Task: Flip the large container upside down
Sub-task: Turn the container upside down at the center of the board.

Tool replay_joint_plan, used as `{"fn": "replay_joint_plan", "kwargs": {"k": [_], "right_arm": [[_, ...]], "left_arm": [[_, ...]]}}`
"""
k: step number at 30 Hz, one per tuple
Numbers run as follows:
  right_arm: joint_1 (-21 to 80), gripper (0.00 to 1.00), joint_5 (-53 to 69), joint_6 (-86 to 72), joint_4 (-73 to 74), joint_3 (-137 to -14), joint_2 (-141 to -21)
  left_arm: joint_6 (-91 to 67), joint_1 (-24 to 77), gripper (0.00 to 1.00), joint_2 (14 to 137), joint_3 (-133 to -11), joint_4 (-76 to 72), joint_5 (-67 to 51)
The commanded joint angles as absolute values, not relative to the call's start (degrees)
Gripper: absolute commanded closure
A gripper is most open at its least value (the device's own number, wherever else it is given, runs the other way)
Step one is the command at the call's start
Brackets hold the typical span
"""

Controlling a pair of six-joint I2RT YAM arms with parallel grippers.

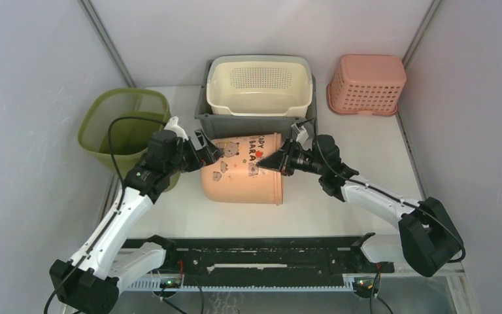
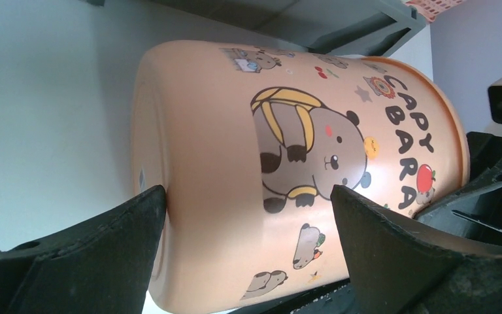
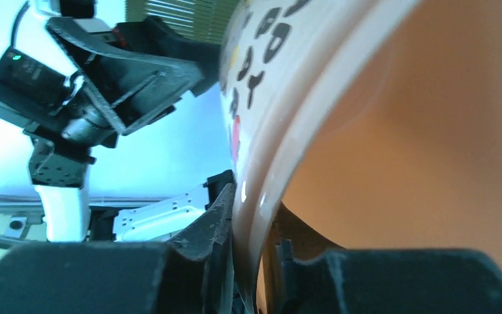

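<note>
White worktop (image 1: 366,150), grey walls. Large container (image 1: 242,171) lay on its side mid-worktop, mouth twd right arm. Right tool (image 1: 265,164) clamped on its rim, prob. to lever it over. Left tool (image 1: 212,152) spread wide astride base end, prob. to steady it.

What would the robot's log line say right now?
large container: lying on its side | left gripper: open, straddling base end | right gripper: pinching rim
</note>
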State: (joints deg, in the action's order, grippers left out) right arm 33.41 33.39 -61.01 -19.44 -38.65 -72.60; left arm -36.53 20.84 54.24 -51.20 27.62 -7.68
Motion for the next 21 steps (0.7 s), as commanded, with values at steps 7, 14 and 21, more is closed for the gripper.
{"fn": "replay_joint_plan", "kwargs": {"k": [7,14,21], "right_arm": [[35.04,0.94,35.14,-65.82,-31.24,-39.42,-77.04],[35.73,1.00,37.72,-73.80,-46.47,-37.53,-83.03],[37.87,0.88,37.81,-79.88,-58.25,-38.06,-91.31]], "left_arm": [[-41.00,20.74,0.00,54.32,-49.05,20.20,-14.29],[-41.66,20.71,0.00,52.26,-51.95,21.52,-14.73],[-41.50,20.36,0.01,50.37,-55.81,24.45,-14.82]]}}
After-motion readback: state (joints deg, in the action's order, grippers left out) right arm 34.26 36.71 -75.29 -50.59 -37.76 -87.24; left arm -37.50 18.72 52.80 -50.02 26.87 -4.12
